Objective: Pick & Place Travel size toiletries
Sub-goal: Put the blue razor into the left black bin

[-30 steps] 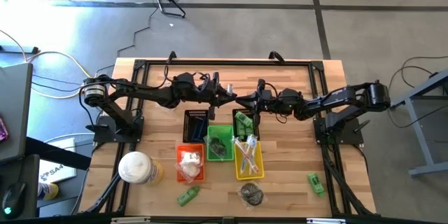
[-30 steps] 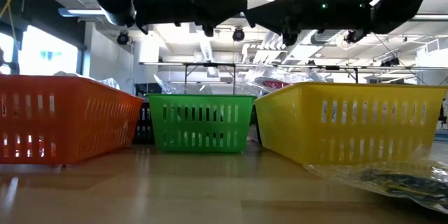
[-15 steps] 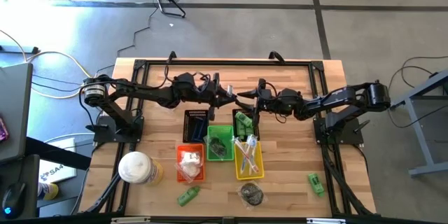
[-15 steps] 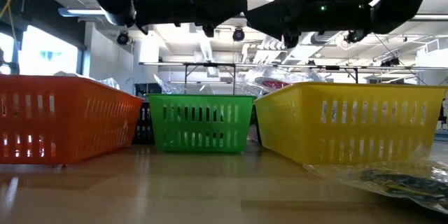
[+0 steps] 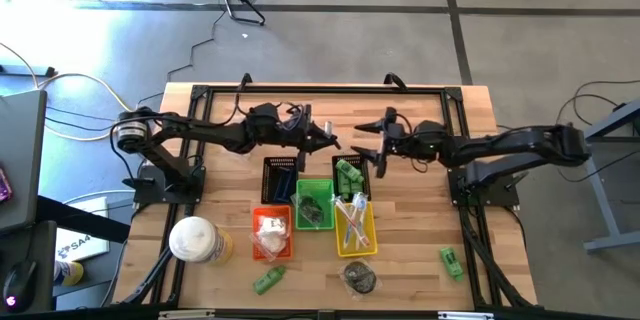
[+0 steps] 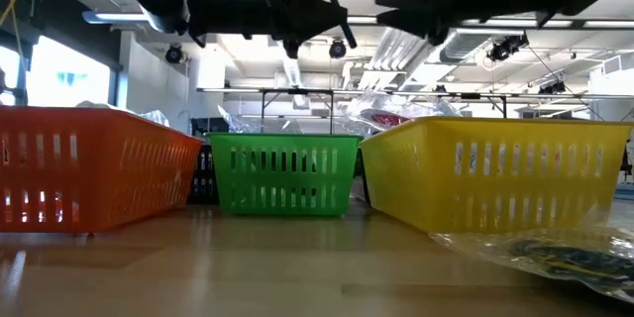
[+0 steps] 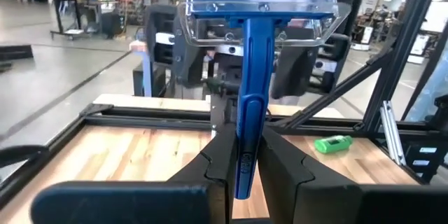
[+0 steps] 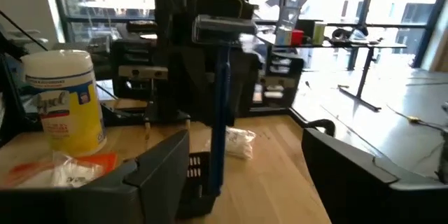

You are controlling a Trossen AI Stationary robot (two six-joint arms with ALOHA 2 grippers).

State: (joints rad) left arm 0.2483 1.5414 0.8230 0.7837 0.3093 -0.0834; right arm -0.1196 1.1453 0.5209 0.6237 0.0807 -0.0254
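Two arms hang over the baskets (image 5: 315,203): your left gripper (image 7: 241,155) pinches a blue razor (image 7: 250,77) upright; your right gripper (image 5: 372,141), facing it, is spread empty. Next, lower the razor into its basket.

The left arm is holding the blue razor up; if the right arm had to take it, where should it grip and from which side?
Best bet is the bare handle stretch between the left gripper and the clear-capped head of the blue razor. It stands upright, lower handle clamped. The open right gripper faces it, so it should come in level, closing across the slim handle.
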